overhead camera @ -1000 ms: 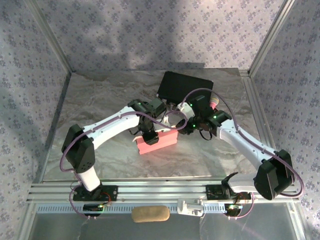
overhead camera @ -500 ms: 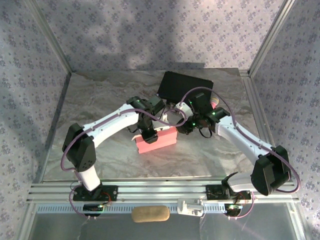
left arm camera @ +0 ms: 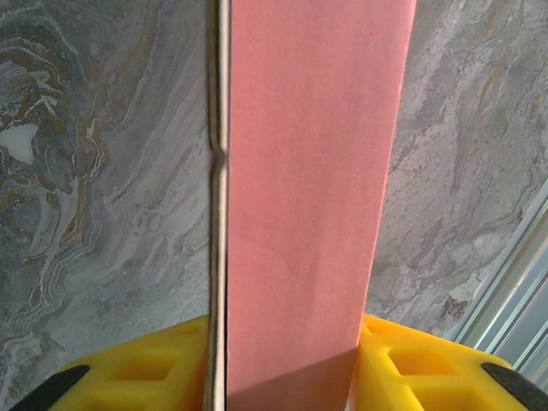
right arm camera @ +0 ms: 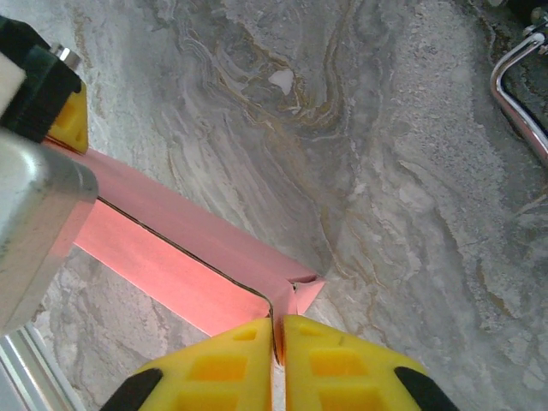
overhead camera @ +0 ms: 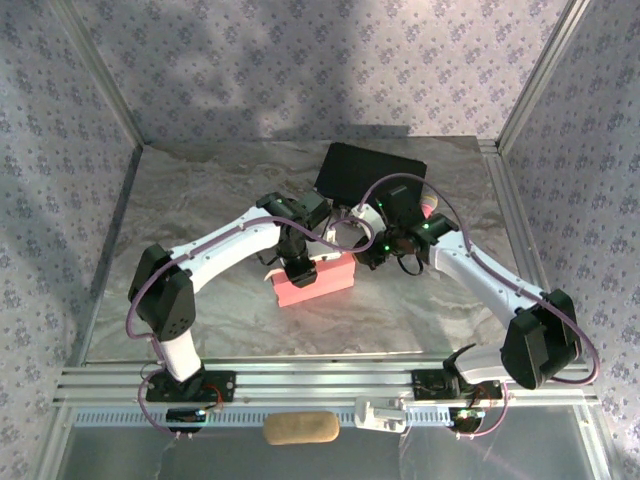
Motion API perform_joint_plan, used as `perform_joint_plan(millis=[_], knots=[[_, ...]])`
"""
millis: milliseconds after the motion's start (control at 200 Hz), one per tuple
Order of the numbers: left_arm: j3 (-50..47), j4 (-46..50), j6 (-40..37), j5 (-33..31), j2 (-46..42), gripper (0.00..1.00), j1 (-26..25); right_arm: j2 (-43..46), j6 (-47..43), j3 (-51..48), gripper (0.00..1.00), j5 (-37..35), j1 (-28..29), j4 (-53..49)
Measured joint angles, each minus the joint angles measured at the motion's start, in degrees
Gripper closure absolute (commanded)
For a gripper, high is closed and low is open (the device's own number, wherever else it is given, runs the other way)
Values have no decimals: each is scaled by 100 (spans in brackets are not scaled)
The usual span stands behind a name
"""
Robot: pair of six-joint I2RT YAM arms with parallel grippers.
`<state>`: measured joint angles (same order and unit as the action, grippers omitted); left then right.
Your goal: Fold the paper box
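Here we have the paper box (overhead camera: 318, 284) lying on the table (overhead camera: 200, 200), on the near side of the black case (overhead camera: 370, 172), its long axis running left to right between our two arms. Our left gripper (left arm camera: 287, 377) straddles the box across its short width, left of the middle, pads pressed on both long sides, so the pink strip runs straight away from the jaws. Our right gripper (right arm camera: 276, 342) sits at the right end, its fingers closed flat on the thin corner flap there. We judge the coming fold turns on that end flap, and the right arm is nearer to it
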<state>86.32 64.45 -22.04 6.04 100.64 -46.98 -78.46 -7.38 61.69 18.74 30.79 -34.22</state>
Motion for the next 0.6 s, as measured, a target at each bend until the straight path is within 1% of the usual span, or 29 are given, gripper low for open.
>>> perform_joint_plan(millis=[220, 355, 485, 600], knots=[[-4, -149, 116, 76, -13, 55, 68, -9, 2, 50, 100, -225, 164, -17], [-214, -428, 319, 210, -249, 53, 170, -9, 9, 94, 100, -352, 273, -46], [-463, -588, 470, 280, -579, 55, 291, -9, 57, 127, 100, -417, 343, -90], [-562, -643, 562, 302, -636, 57, 348, -9, 153, 127, 100, -468, 409, -98]])
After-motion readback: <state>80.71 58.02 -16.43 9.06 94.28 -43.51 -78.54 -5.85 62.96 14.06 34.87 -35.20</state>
